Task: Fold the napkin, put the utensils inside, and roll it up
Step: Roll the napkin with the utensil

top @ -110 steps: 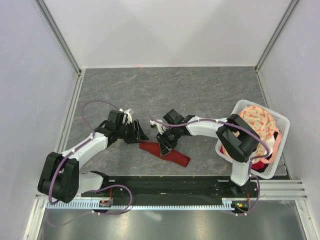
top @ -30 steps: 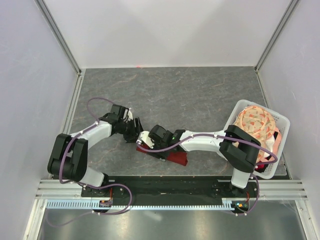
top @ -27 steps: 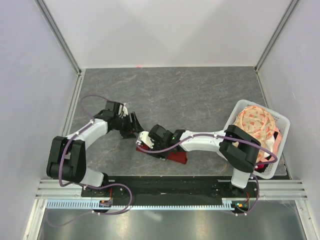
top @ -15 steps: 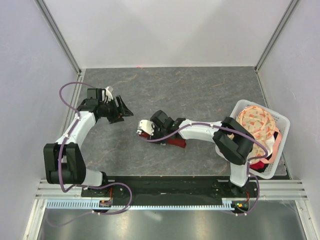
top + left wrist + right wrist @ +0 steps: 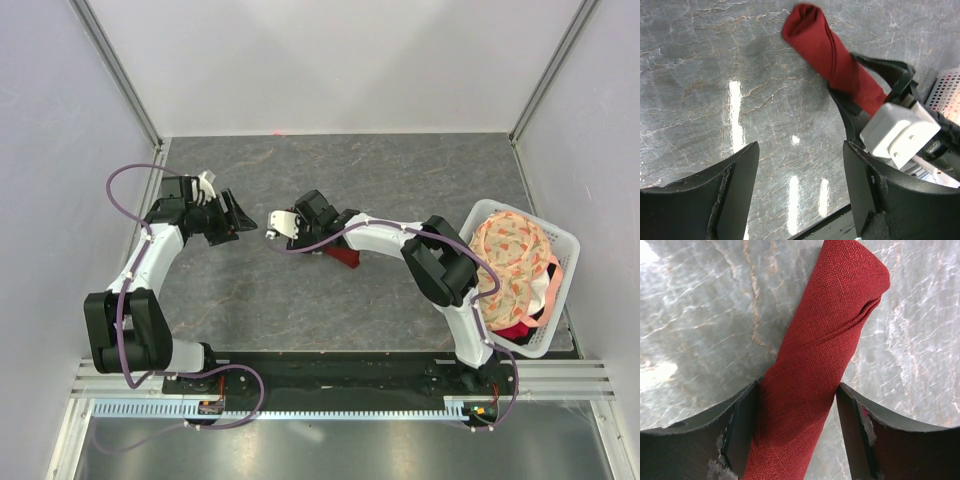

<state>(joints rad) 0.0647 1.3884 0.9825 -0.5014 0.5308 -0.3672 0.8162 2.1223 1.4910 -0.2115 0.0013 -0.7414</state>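
1. Right claw (image 5: 796, 390) grasps the rolled napkin (image 5: 830, 325) between its jaws; we squeeze firmly, no unrolling.
2. Left claw (image 5: 800, 150) released, empty, napkin well ahead of it; we lower the roll flat.

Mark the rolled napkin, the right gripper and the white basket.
napkin (image 5: 820, 360): right wrist view, middle of the roll.
right gripper (image 5: 796, 390): right wrist view, midway between its fingertips.
white basket (image 5: 563, 250): top external view, its right wall.
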